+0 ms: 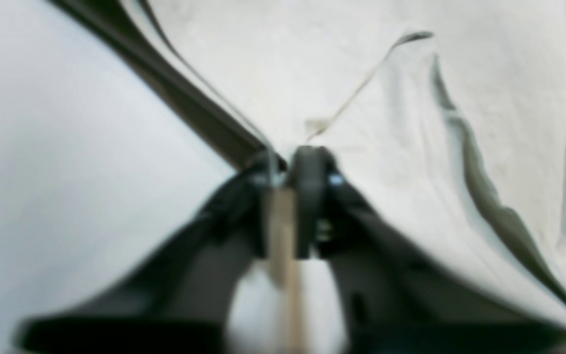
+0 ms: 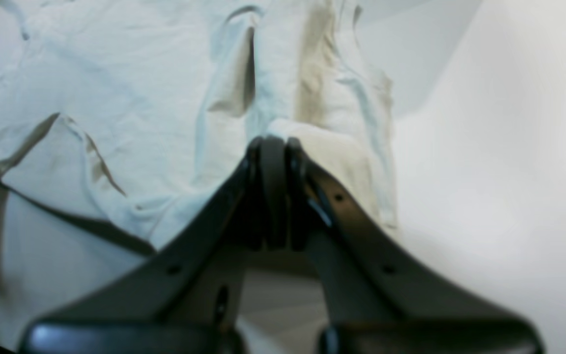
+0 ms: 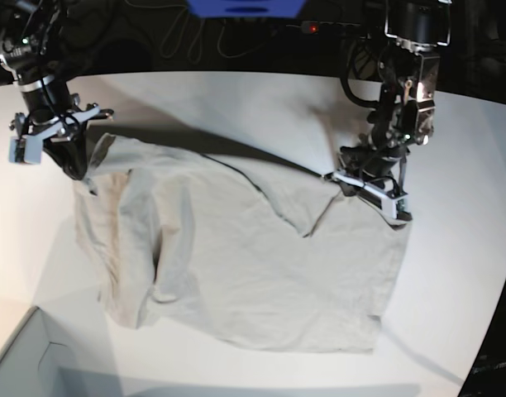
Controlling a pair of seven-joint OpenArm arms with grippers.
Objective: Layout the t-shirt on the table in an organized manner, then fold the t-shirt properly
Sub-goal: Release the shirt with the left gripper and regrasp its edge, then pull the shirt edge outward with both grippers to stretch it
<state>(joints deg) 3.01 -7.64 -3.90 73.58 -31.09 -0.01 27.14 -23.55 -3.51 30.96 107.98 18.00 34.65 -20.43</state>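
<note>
Only the base view shows both arms' fingers pinched on the t-shirt (image 3: 236,256); wrist views blur, seemingly clamped.

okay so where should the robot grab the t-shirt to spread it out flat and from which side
Grip the t-shirt at its two far corners, coming from above at the outer edges. Both grippers are already pinching there: the left gripper on a taut edge, the right gripper on bunched cloth. The creases in between suggest pulling outward would flatten it on the table.
</note>
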